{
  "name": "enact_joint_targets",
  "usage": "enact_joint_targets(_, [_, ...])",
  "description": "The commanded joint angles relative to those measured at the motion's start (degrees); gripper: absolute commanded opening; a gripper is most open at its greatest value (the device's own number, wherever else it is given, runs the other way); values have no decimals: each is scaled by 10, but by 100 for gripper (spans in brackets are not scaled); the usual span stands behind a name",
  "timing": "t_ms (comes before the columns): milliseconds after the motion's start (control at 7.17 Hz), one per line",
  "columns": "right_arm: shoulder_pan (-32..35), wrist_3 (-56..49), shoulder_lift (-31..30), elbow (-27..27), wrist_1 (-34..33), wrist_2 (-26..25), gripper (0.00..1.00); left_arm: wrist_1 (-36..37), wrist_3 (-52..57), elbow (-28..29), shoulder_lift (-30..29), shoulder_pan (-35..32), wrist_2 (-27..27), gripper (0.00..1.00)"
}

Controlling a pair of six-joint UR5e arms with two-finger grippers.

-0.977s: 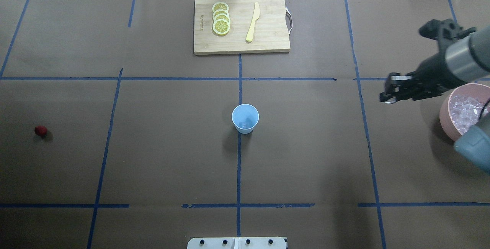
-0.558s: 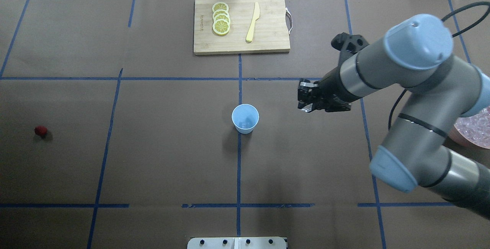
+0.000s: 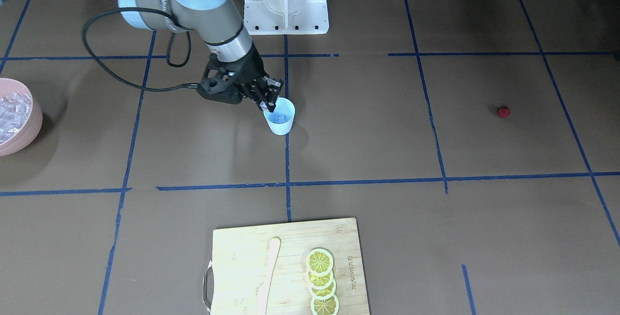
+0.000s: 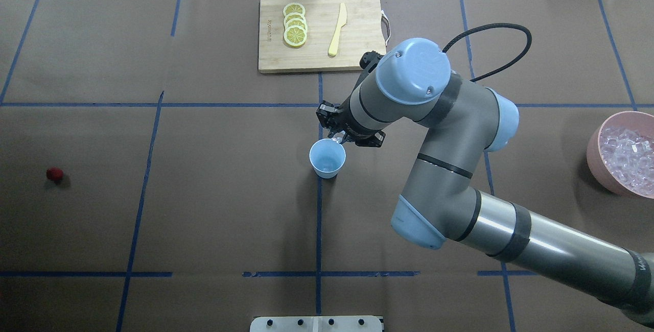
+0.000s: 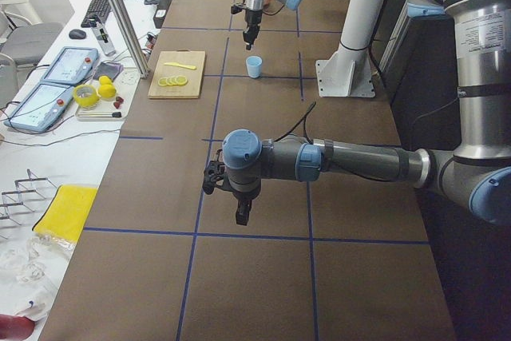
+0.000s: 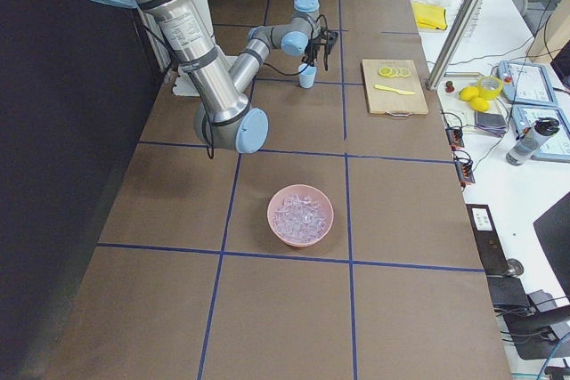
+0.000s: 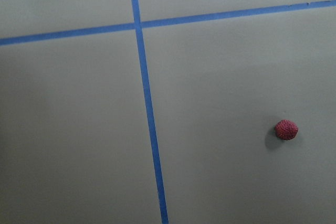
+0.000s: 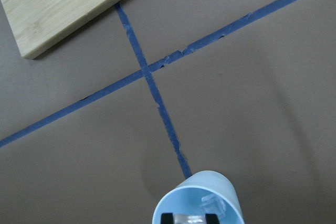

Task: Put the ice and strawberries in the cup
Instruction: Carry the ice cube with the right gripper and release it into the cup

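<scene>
Brown-papered bench (image 4: 204, 209): right arm (image 4: 460, 117) reaches in from the right edge, elbow raised, wrist angled down. Right gripper (image 4: 335, 139) pinches an ice cube (image 8: 185, 219) over the mid-bench cup (image 4: 327, 161). Strawberry (image 4: 54, 174) lies near the left edge. Left gripper (image 5: 242, 216) points down; its spread, I cannot tell.

A wooden cutting board (image 4: 364, 52) lies on the desk (image 4: 204, 209) — four lemon slices (image 4: 295, 24) overlap on it, a pale knife (image 4: 337, 29) beside them. A pink bowl (image 4: 592, 158) stands well apart from the board.

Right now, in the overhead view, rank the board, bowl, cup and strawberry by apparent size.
1. board
2. bowl, cropped at the frame edge
3. cup
4. strawberry
</scene>
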Motion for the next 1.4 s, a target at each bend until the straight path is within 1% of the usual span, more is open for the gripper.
enact_joint_targets(0, [-23, 7, 11, -21, 0, -22, 8, -16, 0, 0, -2, 17, 0, 100])
enact_joint_targets(140, [-27, 7, 9, -22, 0, -22, 21, -20, -3, 0, -1, 17, 0, 100])
enact_joint_targets(279, [-31, 7, 6, -22, 0, -22, 36, -20, -3, 0, -1, 17, 0, 100])
enact_joint_targets(419, [-31, 7, 6, -24, -1, -24, 56, -20, -1, 0, -1, 17, 0, 100])
enact_joint_targets(558, [-31, 8, 9, -26, -1, -34, 59, -21, 1, 0, -1, 17, 0, 100])
enact_joint_targets(837, [-31, 9, 11, -27, -1, -35, 59, -21, 1, 0, -1, 17, 0, 100])
enact_joint_targets(977, [-28, 9, 12, -23, 0, -35, 64, -21, 1, 1, -1, 17, 1, 100])
enact_joint_targets(1116, [-13, 4, 5, -2, -3, -30, 81, -21, 1, 2, -1, 17, 1, 100])
enact_joint_targets(1256, [1, 4, -27, 39, -7, -26, 99, -21, 1, 1, 0, 17, 0, 100])
